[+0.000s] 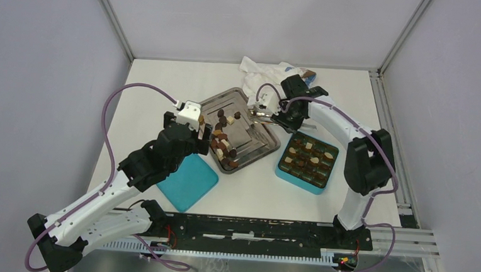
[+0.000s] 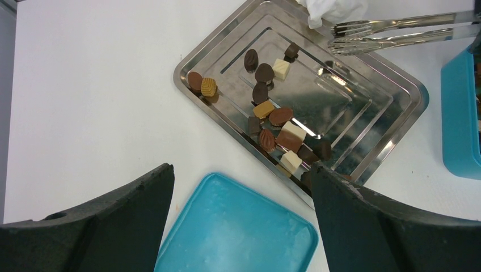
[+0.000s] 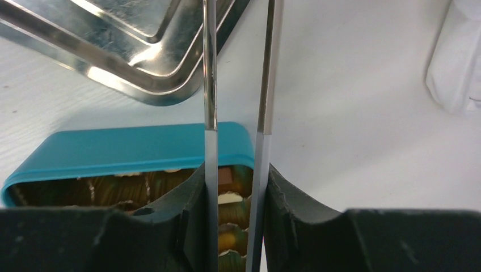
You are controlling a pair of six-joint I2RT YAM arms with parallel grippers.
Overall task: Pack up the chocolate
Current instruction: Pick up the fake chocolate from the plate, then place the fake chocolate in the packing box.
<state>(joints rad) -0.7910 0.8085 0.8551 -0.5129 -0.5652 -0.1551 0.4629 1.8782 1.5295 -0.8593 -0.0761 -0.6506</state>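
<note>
The right gripper pinches the two thin arms of the silver metal tongs between its black fingers. The tong tips lie at the edge of the rectangular stainless-steel tray, on the side nearest the crumpled white cloth. Just beside this gripper stands the square teal box, its compartments mostly filled. The left gripper has its fingers spread wide and holds nothing. It hangs above the flat teal lid and the tray's near rim. Small dark brown, tan and cream chocolate pieces lie scattered on the tray.
</note>
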